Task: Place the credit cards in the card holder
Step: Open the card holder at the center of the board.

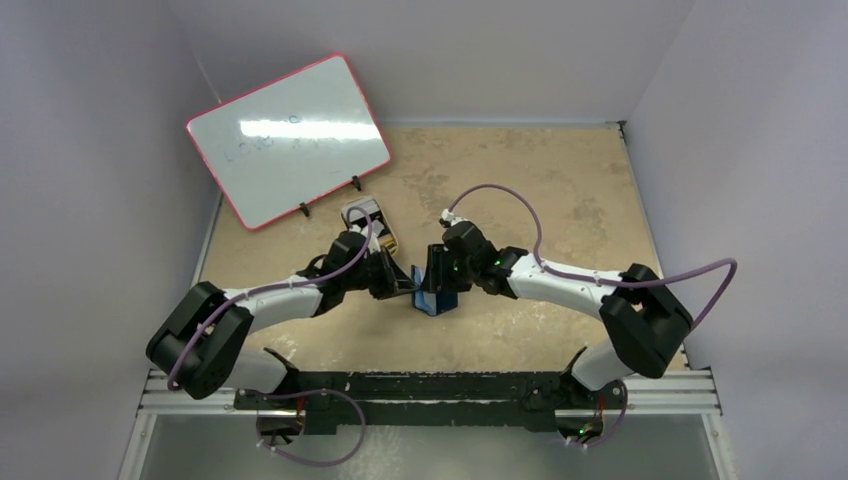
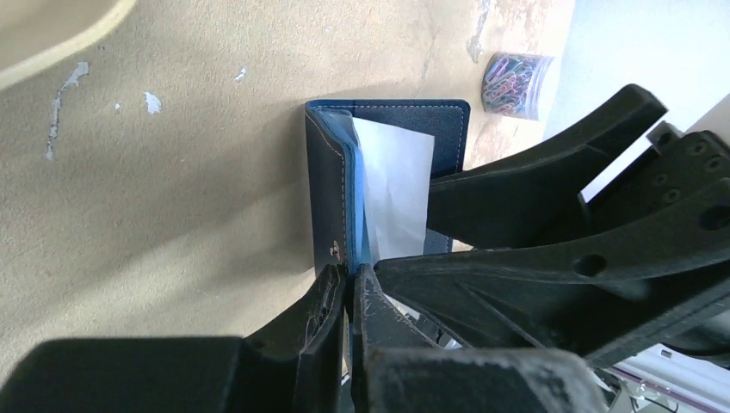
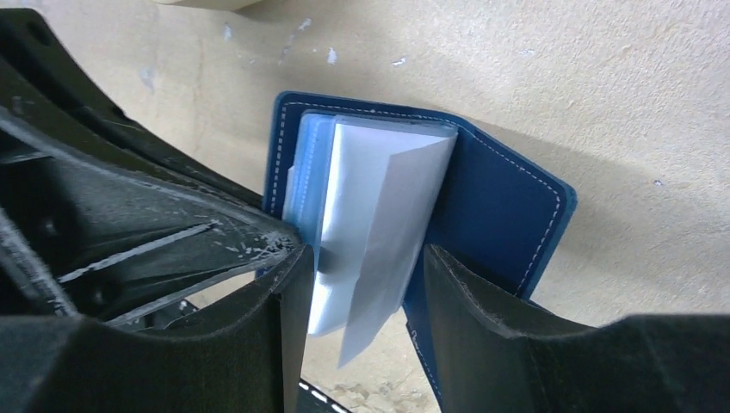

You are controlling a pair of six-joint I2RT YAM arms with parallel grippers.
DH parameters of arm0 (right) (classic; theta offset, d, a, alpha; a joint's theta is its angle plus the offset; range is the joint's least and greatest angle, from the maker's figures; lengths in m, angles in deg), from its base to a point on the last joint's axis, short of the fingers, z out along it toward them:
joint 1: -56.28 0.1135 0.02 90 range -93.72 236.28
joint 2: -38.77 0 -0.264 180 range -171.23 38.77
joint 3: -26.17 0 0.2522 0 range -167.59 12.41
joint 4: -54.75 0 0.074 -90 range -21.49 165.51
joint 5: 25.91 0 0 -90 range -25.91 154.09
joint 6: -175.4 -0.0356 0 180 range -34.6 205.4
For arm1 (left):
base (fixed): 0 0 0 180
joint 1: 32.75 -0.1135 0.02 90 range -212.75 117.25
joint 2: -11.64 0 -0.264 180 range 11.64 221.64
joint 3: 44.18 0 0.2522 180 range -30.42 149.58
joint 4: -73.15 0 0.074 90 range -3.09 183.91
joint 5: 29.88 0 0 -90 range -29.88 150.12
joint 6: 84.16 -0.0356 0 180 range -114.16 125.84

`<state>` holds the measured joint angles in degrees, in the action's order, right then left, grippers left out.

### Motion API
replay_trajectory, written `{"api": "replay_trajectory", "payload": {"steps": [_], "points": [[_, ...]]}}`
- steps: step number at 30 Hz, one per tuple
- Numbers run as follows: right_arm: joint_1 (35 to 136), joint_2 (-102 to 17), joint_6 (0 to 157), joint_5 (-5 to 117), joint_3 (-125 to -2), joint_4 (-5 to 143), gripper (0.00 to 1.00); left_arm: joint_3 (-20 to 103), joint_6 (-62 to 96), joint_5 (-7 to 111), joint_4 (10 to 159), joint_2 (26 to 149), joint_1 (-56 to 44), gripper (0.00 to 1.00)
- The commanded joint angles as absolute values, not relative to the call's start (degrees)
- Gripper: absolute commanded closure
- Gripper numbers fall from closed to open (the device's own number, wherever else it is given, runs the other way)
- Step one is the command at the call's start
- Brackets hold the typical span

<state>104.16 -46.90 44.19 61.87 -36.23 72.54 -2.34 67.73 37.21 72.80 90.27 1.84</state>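
The navy-blue card holder [image 1: 436,301] stands open on edge at the table's middle, between both grippers. My left gripper [image 2: 351,277] is shut on one navy cover [image 2: 325,198] near its snap button. My right gripper [image 3: 366,297] is open, and its fingers straddle the light blue glossy pockets [image 3: 301,185] and a pale grey sheet [image 3: 379,232] that sticks out of them. That sheet is a thin pocket leaf or paper, not a credit card. The other cover [image 3: 504,206] lies behind the right finger. No loose credit cards show clearly.
A gold oval tin [image 1: 372,225] with something pale in it sits just behind the left gripper. A pink-framed whiteboard [image 1: 288,140] stands on a stand at the back left. A small clear tub of coloured paper clips [image 2: 515,82] lies beyond the card holder.
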Motion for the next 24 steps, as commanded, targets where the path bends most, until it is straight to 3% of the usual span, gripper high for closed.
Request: {"api": "replay_trajectory", "payload": {"steps": [1,19,24], "points": [[104.38,-47.95,45.58,64.17,-38.36,72.66,0.48,0.00,67.05,36.93,70.52,88.45,2.11,1.00],[104.44,-43.80,42.44,79.30,-37.42,87.53,0.59,-1.21,64.84,38.58,73.43,87.09,2.12,1.00],[104.40,-41.30,43.63,76.18,-38.55,84.56,0.63,-1.48,66.03,37.99,71.68,86.46,2.14,1.00]]}}
